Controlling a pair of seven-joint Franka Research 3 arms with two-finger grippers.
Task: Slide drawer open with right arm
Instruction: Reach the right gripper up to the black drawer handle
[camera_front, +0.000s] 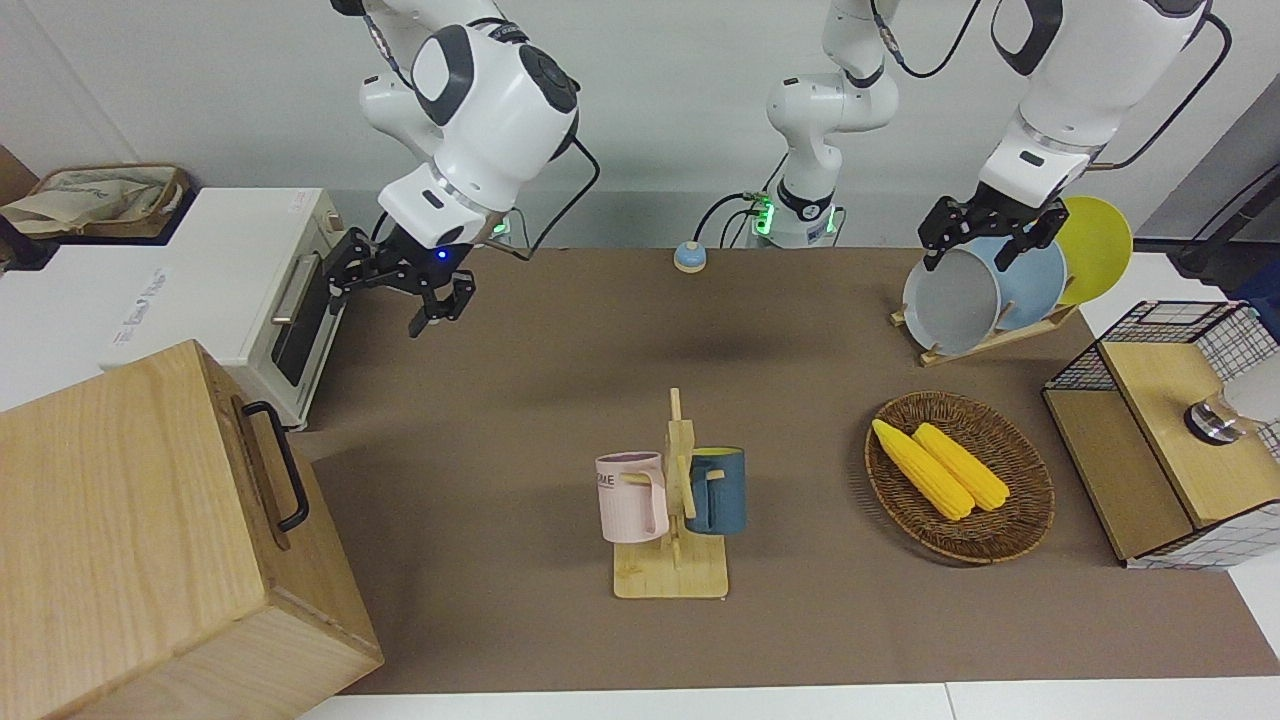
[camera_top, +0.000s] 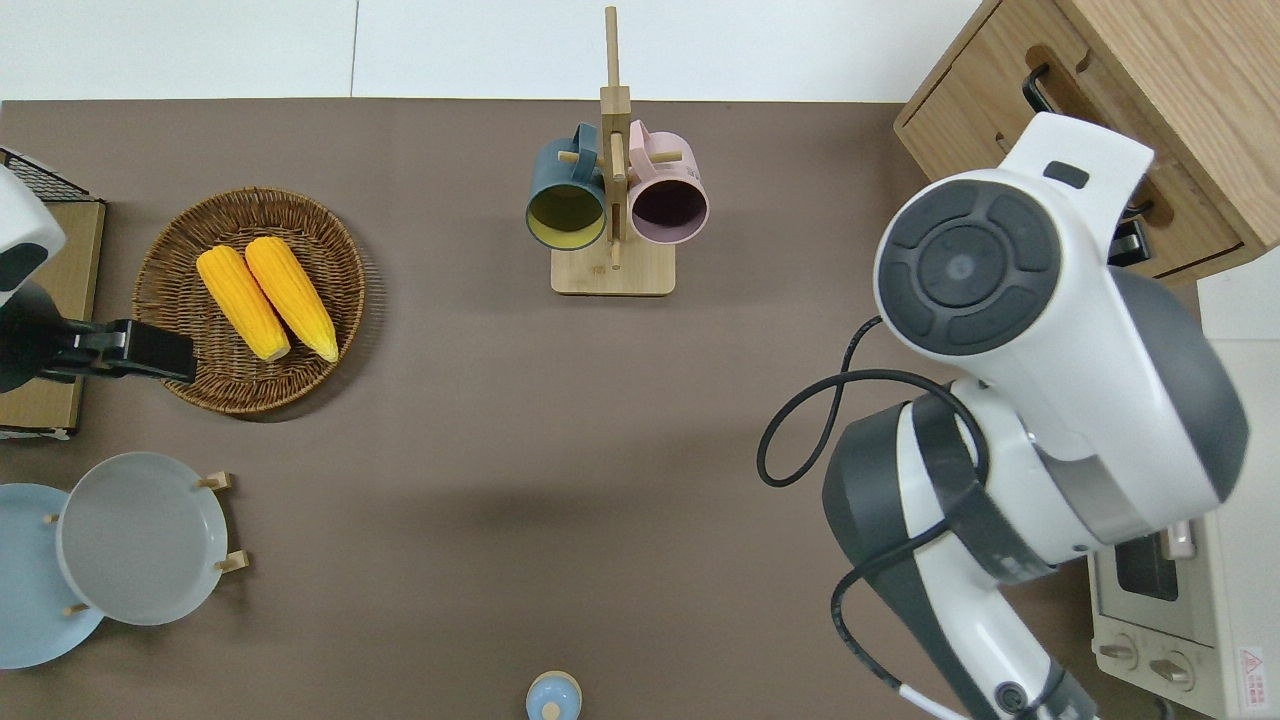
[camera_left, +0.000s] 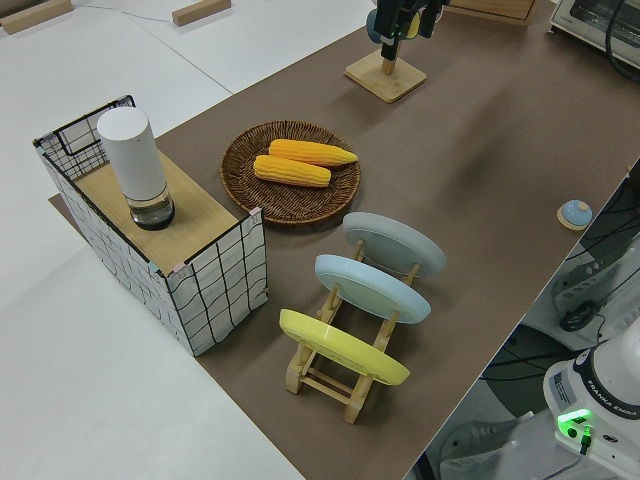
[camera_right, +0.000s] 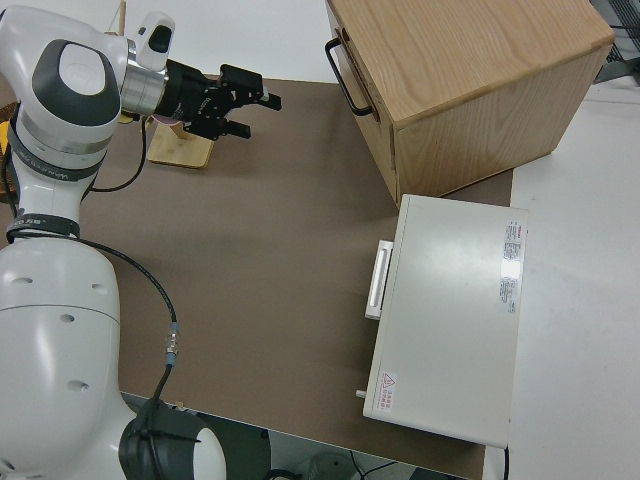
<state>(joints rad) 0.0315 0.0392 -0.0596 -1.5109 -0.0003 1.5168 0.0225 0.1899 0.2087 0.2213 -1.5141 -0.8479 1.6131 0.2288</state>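
The drawer (camera_front: 262, 470) is the upper front panel of the big pale wooden box (camera_front: 120, 540) at the right arm's end of the table. Its front looks flush with the box, and its black bar handle (camera_front: 280, 465) is free; the handle also shows in the right side view (camera_right: 347, 62). My right gripper (camera_front: 385, 295), with its blue light, is open and empty, tilted sideways in the air. It is over the brown mat between the toaster oven and the box, apart from the handle. The right side view shows it too (camera_right: 255, 112). In the overhead view the arm hides it. The left arm is parked, its gripper (camera_front: 985, 240) open.
A white toaster oven (camera_front: 290, 300) stands beside the box, nearer to the robots. A mug rack (camera_front: 672, 500) with two mugs stands mid-table. A wicker basket (camera_front: 1030, 500) of corn, a plate rack (camera_front: 985, 285) and a wire-mesh cabinet (camera_front: 1170, 430) are at the left arm's end.
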